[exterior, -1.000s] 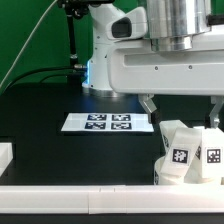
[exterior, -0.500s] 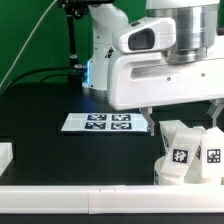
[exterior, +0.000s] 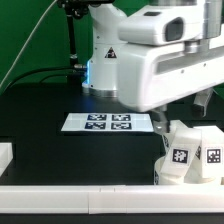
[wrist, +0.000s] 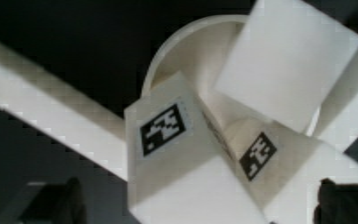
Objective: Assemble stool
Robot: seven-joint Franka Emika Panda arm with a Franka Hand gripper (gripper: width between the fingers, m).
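Stool parts [exterior: 190, 150] sit clustered at about four o'clock on the black bench [exterior: 60, 150], tagged legs leaning together against the white border. Over them hangs the pincer [exterior: 183, 112], its fingers spread wide, gripping nothing. From the wrist camera, the round seat [wrist: 202, 50] shows behind two tagged legs [wrist: 167, 130], which fill the gap between the fingertips [wrist: 60, 198]. Marker board [exterior: 108, 122] lies flat at mid-bench, near nine o'clock of the cluster.
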